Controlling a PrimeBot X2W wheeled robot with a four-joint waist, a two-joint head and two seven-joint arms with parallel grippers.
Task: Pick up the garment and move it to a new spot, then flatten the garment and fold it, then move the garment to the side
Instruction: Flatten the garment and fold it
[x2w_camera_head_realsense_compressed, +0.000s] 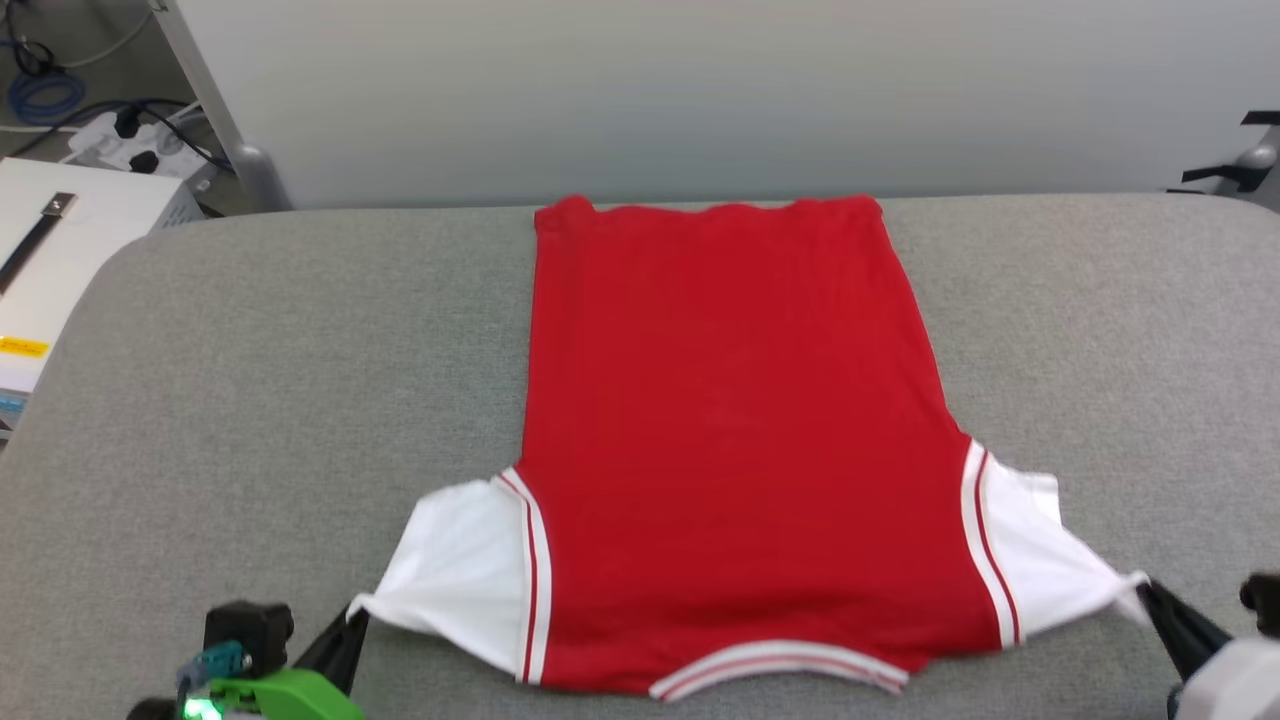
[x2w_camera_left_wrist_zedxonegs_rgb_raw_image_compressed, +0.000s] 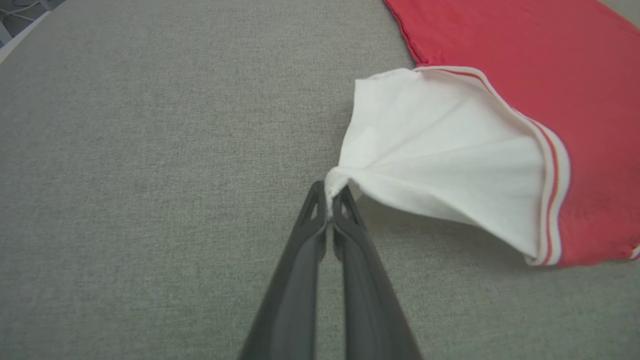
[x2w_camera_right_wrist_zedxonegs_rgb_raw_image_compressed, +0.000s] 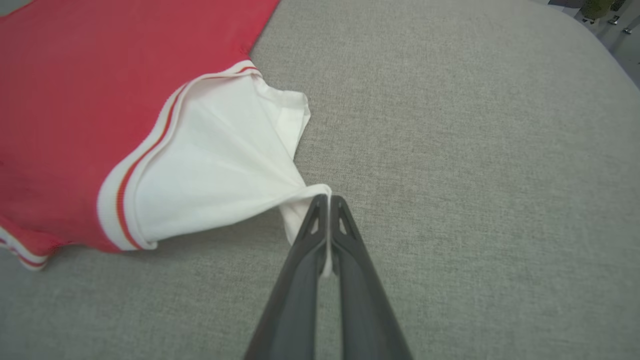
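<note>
Lying flat with its plain red side up, the shirt (x2w_camera_head_realsense_compressed: 730, 430) sits in the middle of the grey table (x2w_camera_head_realsense_compressed: 250, 380), hem toward 12 o'clock and collar trim toward 6. At 8 o'clock the left gripper (x2w_camera_left_wrist_zedxonegs_rgb_raw_image_compressed: 328, 200) is clamped on the very tip of the white left sleeve (x2w_camera_left_wrist_zedxonegs_rgb_raw_image_compressed: 440, 160). At 4 o'clock the right gripper (x2w_camera_right_wrist_zedxonegs_rgb_raw_image_compressed: 329, 205) pinches the right sleeve (x2w_camera_right_wrist_zedxonegs_rgb_raw_image_compressed: 215, 165) the same way. Both bites look thin, so a hard tug could slip the cloth free. Uneven pulling would probably skew or wrinkle the body.
</note>
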